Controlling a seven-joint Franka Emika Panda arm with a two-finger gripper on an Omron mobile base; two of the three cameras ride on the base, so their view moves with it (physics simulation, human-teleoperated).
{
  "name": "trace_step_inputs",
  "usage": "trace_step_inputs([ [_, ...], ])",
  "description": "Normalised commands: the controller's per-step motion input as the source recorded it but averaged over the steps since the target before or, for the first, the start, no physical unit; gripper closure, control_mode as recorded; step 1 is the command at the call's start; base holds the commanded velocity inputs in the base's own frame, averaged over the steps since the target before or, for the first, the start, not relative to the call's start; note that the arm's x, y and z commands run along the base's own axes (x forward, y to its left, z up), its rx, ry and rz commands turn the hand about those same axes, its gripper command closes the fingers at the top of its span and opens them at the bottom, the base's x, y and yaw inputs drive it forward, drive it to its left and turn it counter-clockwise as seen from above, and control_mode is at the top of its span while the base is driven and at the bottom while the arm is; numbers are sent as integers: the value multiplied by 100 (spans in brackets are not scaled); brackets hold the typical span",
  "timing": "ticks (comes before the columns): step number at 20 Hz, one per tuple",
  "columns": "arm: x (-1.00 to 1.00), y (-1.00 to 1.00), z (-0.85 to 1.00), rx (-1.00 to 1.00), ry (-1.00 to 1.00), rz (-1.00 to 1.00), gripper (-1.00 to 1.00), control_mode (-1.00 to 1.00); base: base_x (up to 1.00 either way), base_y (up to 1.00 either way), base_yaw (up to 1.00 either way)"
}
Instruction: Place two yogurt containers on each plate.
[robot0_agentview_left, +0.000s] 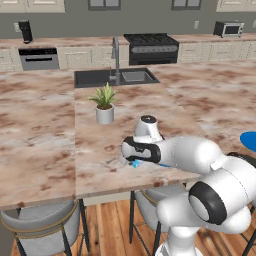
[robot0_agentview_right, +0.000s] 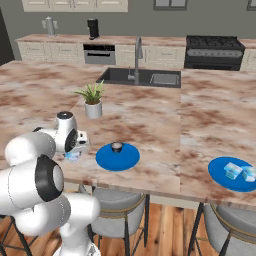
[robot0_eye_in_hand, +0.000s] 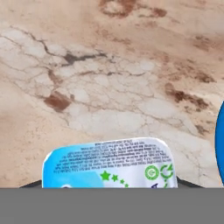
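Observation:
A pale blue-and-white yogurt container sits on the marble counter, and my gripper is shut on it, a dark fingertip against each side. From the base views the hand points down at the counter's near edge, gripper over the same container, also seen as a blue sliver under the gripper. A blue plate lies just right of it, its edge close by. Another plate at the far right carries two yogurt containers; its rim shows at the right.
A small dark round object rests on the nearer plate. A potted plant stands behind the hand, with the sink and faucet further back. Grey stools line the counter's front edge.

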Motion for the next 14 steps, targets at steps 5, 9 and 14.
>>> trace_step_inputs([
  [5,11,-44,24,3,1,-27,100,-100,0,0,0],
  [9,16,-54,4,0,9,-36,100,-100,0,0,0],
  [14,21,-56,0,0,8,-31,100,-100,0,0,0],
])
